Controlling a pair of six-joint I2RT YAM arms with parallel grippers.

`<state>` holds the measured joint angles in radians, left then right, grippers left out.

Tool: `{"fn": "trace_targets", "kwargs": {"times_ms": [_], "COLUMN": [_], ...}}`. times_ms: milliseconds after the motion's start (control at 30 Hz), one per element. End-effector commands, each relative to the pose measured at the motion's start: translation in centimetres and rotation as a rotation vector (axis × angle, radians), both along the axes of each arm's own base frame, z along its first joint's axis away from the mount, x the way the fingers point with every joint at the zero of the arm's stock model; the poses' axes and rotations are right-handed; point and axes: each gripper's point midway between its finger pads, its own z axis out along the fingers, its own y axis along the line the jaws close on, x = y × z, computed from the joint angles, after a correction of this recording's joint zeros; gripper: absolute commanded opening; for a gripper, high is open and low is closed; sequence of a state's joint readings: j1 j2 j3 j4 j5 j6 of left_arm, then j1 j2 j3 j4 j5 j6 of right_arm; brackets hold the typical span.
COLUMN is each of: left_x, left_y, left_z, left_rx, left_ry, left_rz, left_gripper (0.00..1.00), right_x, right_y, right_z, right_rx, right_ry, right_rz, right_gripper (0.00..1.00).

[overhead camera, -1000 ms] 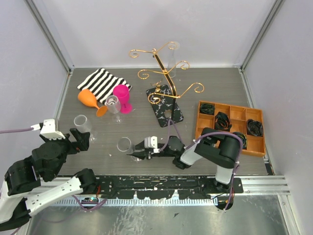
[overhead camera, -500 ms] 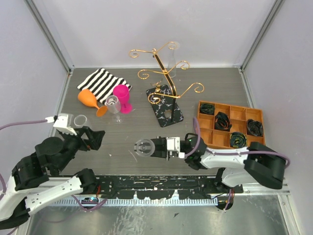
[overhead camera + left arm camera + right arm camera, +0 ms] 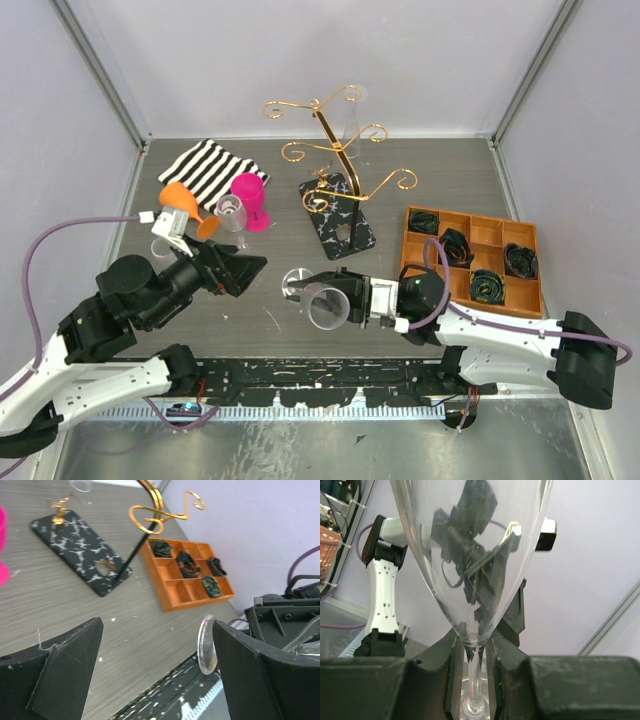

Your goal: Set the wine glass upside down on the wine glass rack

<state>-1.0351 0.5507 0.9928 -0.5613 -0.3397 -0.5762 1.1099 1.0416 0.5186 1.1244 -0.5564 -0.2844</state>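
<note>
Two grippers face each other before the tall gold wine glass rack, the left gripper spread wide, the right gripper clamped on the stem of the clear wine glass, held bowl up between them.

Bare table near of rack. Cups crowd its left; tray to right, open lane between. Left gripper just left of glass.

The left gripper is wide open, reaching right. The right gripper reaches left, pinching the wine glass stem.
</note>
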Motion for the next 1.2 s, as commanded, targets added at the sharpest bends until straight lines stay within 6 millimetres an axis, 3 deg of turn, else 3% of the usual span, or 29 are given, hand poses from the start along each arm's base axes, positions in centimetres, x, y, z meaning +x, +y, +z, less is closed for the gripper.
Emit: {"fn": "trace_targets", "kwargs": {"times_ms": [0,200,333,667,1167], "left_x": [-0.9,-1.1,-1.5,-2.2,-3.1], "left_y": [-3.8,-6.2,-7.2,-8.4,-8.4], "left_z": [2.1,2.5,3.0,3.0,4.8], "left_rx": [-0.138,-0.171,-0.209,-0.272,-0.359], "left_ry": [0.010,0.031,0.042,0.085,0.055], "left_rz": [-0.137,-0.206,-0.248,-0.305,-0.352], "left_gripper": [0.98,1.00,0.96,0.88,0.53], "right_x": [-0.4,-0.6,-0.3,0.1,0.1], "right_y": [-1.9,-2.6,-2.5,-3.4,-3.4], "right_z": [5.6,7.7,8.2,10.5,10.7], "right_rx": [0.153,0.226,0.241,0.339,0.346], "right_ry": [-0.099,-0.129,-0.152,-0.190,-0.174], "right_rz": [-0.044,-0.057,-0.082,-0.130,-0.122], "right_gripper": [0.01,0.01,0.00,0.01,0.01]}}
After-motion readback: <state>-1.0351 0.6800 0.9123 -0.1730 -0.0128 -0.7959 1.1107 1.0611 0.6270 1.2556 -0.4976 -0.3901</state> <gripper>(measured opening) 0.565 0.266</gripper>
